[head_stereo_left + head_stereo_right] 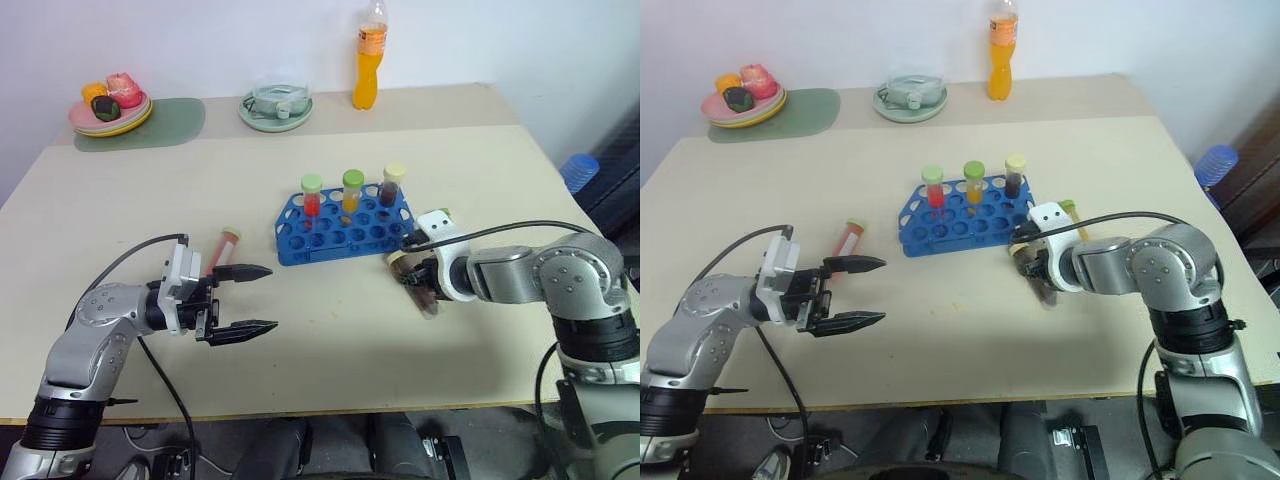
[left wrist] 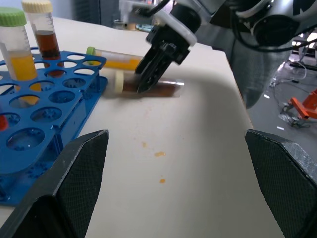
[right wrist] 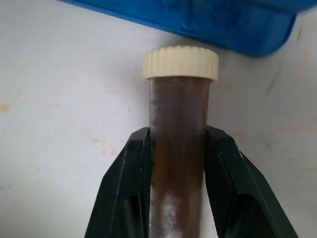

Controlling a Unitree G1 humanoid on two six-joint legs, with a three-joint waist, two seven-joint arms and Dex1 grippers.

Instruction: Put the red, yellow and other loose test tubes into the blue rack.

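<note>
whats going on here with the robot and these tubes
The robot is loading tubes into the blue rack. Three tubes already stand in it: red, yellow and brown. The right pincer is shut on a brown tube lying on the table just right of the rack. A yellow tube lies beside it. The left pincer hangs open over the table, near a loose red tube to the left of the rack.

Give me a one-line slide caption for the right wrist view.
Right tool shut on a clear plastic tube of dark brown liquid with a cream cap, lying on the table beside the bright blue plastic rack.
</note>
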